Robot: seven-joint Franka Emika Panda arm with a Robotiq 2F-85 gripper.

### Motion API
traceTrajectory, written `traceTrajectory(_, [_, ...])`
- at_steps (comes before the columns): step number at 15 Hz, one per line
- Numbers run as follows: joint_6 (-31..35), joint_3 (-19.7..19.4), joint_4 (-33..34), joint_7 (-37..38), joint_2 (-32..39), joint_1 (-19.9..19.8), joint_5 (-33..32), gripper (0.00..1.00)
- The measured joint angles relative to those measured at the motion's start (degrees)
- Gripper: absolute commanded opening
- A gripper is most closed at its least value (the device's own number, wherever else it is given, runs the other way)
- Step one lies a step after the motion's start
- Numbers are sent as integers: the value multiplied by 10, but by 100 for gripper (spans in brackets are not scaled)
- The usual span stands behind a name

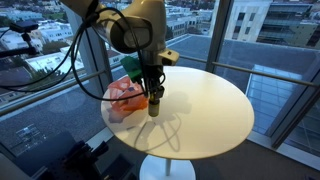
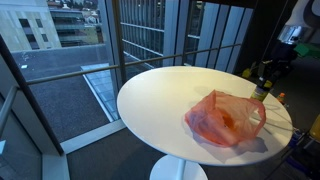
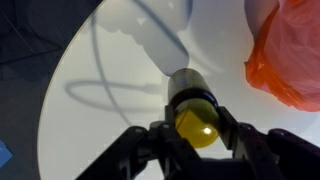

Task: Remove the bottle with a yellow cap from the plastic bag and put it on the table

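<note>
yellow-capped bottle [image 3: 190, 95] clamped between gripper [image 3: 196, 128] fingers [image 3: 232, 135], jaws narrow around the cap end. fully out of orange plastic bag [image 3: 288, 55], just beside it, not touching. hanging upright over round white table [image 3: 100, 70]; can't tell if base touches the tabletop. bag crumpled on table near the edge in both exterior views.

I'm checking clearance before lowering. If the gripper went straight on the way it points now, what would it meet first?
Probably the bare table top: the gripper points down at it, shut on the yellow-capped bottle, whose base would land first. The orange bag lies off to one side. Remaining gap unclear.
</note>
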Motion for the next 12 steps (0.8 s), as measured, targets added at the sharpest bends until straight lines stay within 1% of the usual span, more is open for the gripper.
traceTrajectory(4, [-4, -12, 0, 3, 31, -6, -12, 20])
traceTrajectory(11, [-3, -23, 1, 34, 51, -7, -87, 20])
traceTrajectory(12, [-3, -24, 1, 37, 51, -7, -93, 22])
